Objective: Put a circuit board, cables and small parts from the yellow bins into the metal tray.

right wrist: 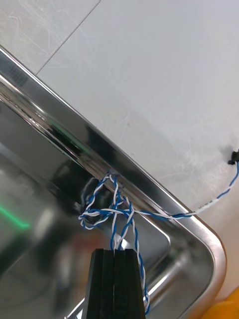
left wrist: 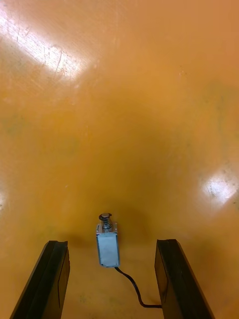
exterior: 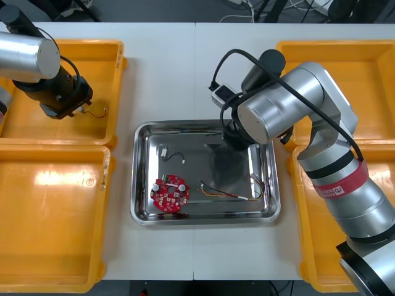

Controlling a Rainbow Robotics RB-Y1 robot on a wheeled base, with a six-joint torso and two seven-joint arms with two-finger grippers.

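Right gripper (right wrist: 115, 255): fingers pressed together, pinching the cable's strands.
Twisted blue and white cable (right wrist: 113, 212): tangled loops just beyond the fingertips, inside the tray's corner; one strand crosses the rim onto the table (right wrist: 164, 75).
Metal tray (right wrist: 149, 185): shiny.

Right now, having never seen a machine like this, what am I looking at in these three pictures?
It is a two-armed robot sorting parts. One camera looks down on the table; the other two sit on its wrists. The right gripper, above a corner of the metal tray, is shut on a twisted blue and white cable. The left gripper is open over a yellow bin, a small metal part between its fingers. In the tray lie a red circuit board, a red and yellow cable and a black cable.
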